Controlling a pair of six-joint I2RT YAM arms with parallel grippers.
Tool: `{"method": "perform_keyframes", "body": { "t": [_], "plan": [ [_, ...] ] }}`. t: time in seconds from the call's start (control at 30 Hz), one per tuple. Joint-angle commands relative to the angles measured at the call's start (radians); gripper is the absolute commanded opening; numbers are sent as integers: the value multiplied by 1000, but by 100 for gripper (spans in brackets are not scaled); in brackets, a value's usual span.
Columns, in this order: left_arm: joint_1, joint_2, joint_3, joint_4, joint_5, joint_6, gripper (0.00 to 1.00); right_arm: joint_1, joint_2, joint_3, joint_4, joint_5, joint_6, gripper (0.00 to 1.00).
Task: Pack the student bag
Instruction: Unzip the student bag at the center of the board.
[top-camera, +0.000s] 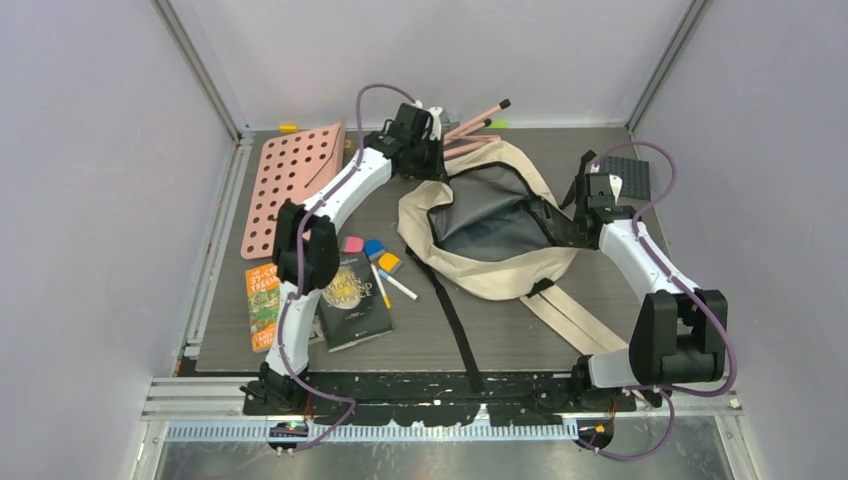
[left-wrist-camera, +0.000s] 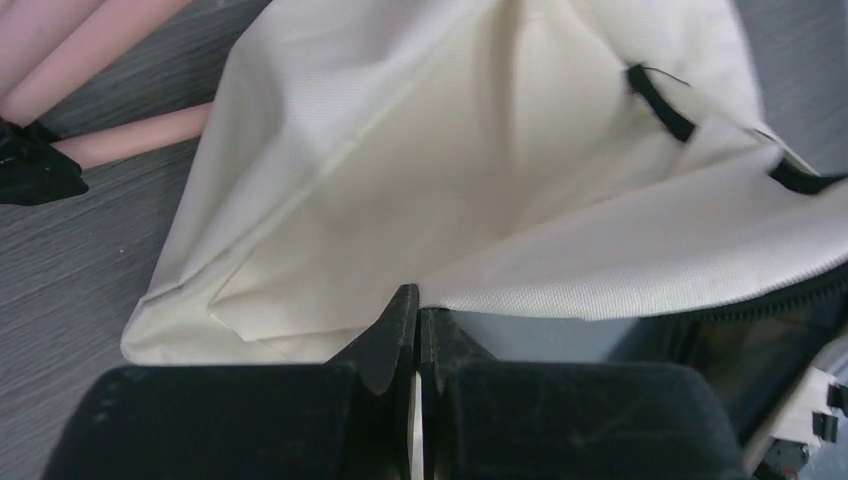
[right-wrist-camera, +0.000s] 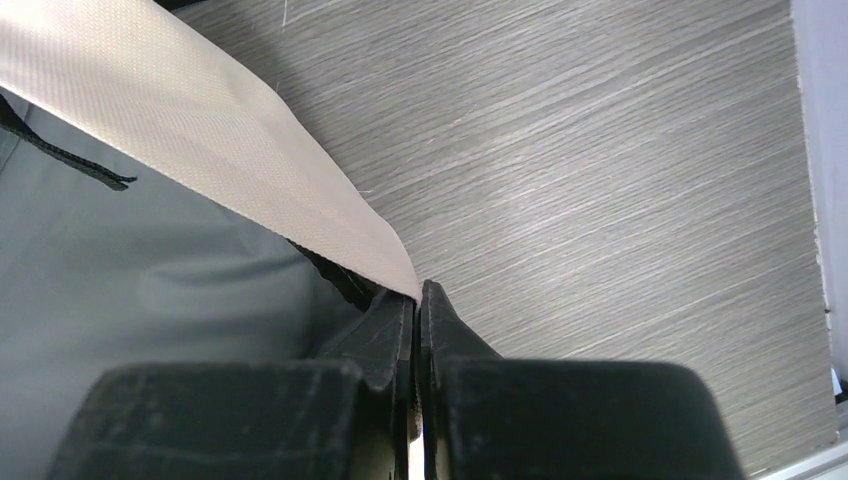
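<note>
Bag (top-camera: 500, 275) sits mid-frame on the surface (top-camera: 420, 340) in the top view, mouth gaping, grey lining up. Left fingers (left-wrist-camera: 385, 340) are clenched on the cream cloth at its upper-left rim. Right fingers (right-wrist-camera: 385, 330) are pinched tight on the rim's right edge. Books (top-camera: 350, 305) and pens (top-camera: 395, 283) lie at lower left, and there's a pink pegboard (top-camera: 290, 180) at upper left.

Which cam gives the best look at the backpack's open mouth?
Top external: the whole cream cloth backpack lies there, mouth gaping, grey lining exposed. Left wrist shows mostly cream cloth and a bit of grey lining at the left claw. Right wrist shows a cream rim strip and some lining by the right claw.
</note>
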Motion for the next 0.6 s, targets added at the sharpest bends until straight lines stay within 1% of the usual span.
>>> {"method": "perform_keyframes", "body": {
  "t": [0.0, 0.1, 0.13, 0.17, 0.2, 0.23, 0.27, 0.3, 0.33, 0.37, 0.4, 0.43, 0.47, 0.5, 0.57],
  "plan": [
    [71, 96, 23, 70, -41, -17, 0, -5, 18, 42, -22, 10, 12, 1],
    [90, 172, 61, 52, -42, -28, 0, -5, 24, 51, -21, -35, 35, 1],
    [91, 190, 79, 41, -27, -24, 0, -5, 23, 52, -21, -45, 38, 5],
    [90, 202, 91, 38, -8, -17, 0, -5, 21, 52, -21, -64, 43, 13],
    [91, 207, 94, 41, 8, -14, 1, -5, 15, 50, -20, -70, 45, 17],
    [91, 207, 92, 45, 13, -13, 5, -5, 11, 48, -21, -80, 49, 24],
    [91, 203, 87, 45, 10, -13, 9, -5, 2, 47, -21, -87, 51, 28],
    [91, 197, 80, 46, 3, -11, 16, -5, -4, 46, -21, -89, 52, 35],
    [91, 186, 65, 47, -4, -6, 23, -5, -16, 46, -22, -97, 52, 39],
    [91, 173, 51, 52, -6, -1, 30, -5, -23, 46, -22, -102, 49, 46],
    [91, 153, 36, 58, -7, 5, 36, -5, -35, 49, -22, -114, 46, 49],
    [91, 135, 19, 65, -6, 8, 42, -5, -42, 50, -22, -121, 41, 56],
    [91, 118, 4, 73, 1, 10, 48, -5, -55, 54, -22, -134, 35, 59],
    [90, 97, -14, 82, 10, 14, 52, -4, -61, 56, -21, -142, 31, 65],
    [90, 61, -48, 104, 26, 17, 61, -5, -74, 66, -22, -162, 26, 71]
  ]
}}
